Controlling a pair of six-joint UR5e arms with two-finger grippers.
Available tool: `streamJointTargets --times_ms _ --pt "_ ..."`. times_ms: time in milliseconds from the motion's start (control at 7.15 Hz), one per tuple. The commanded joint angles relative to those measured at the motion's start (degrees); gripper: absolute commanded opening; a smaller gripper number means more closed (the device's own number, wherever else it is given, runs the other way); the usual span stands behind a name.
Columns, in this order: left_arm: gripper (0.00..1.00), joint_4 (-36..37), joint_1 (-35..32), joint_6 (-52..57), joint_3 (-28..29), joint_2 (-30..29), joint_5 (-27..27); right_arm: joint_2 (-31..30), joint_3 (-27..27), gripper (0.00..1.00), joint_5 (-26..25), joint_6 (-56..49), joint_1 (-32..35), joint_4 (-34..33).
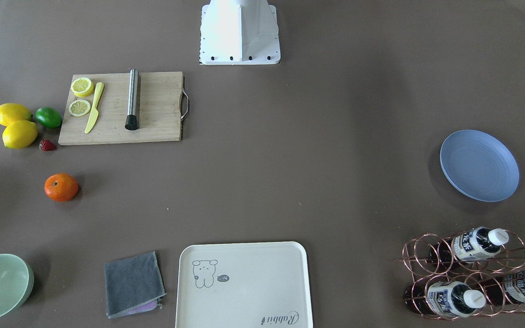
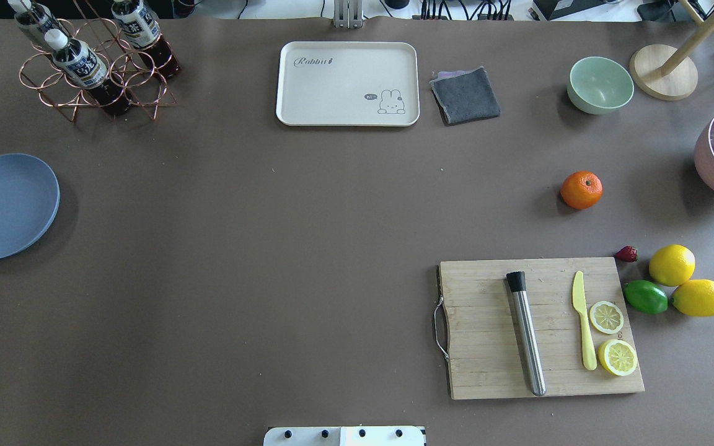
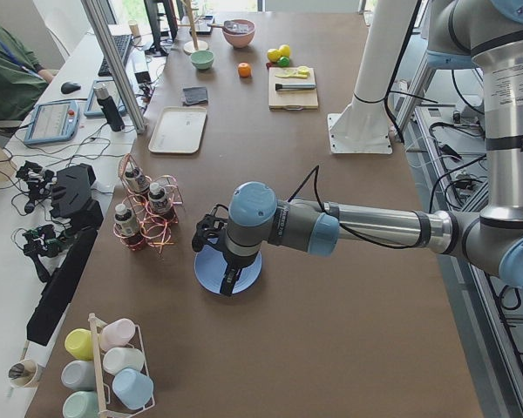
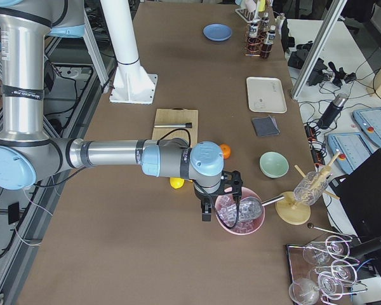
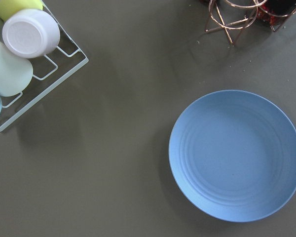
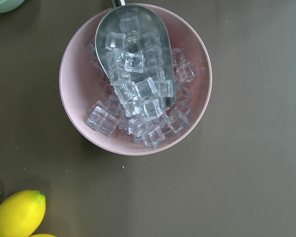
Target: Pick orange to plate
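Note:
The orange [image 2: 581, 189] lies alone on the brown table, right of centre in the overhead view, between the green bowl and the cutting board; the front-facing view has this orange [image 1: 61, 187] at its left. The light-blue plate [image 2: 7, 206] sits at the table's far left edge with nothing on it [image 5: 236, 155]. My left gripper [image 3: 227, 280] hangs high above the plate [image 3: 248, 277]. My right gripper [image 4: 221, 208] hovers over a pink bowl of ice, a short way from the orange [image 4: 225, 150]. Only the side views show the grippers, and both are open.
A wooden cutting board [image 2: 540, 328] carries a steel muddler, a yellow knife and lemon slices. Two lemons [image 2: 672, 264], a lime [image 2: 645, 297] and a strawberry lie beside it. Farther back are a pink ice bowl [image 6: 135, 79], a green bowl [image 2: 600, 85], a grey cloth, a cream tray [image 2: 348, 83] and a bottle rack [image 2: 93, 59].

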Motion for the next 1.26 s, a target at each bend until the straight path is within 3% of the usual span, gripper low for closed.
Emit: streamJointTargets --times_ms 0,1119 --pt "0.98 0.1 0.1 0.0 -0.1 1.1 0.0 0.0 0.0 1.00 0.0 0.3 0.2 0.0" --pt "0.98 0.1 0.2 -0.1 0.6 1.2 0.0 0.1 0.4 1.00 0.0 0.4 0.0 0.0"
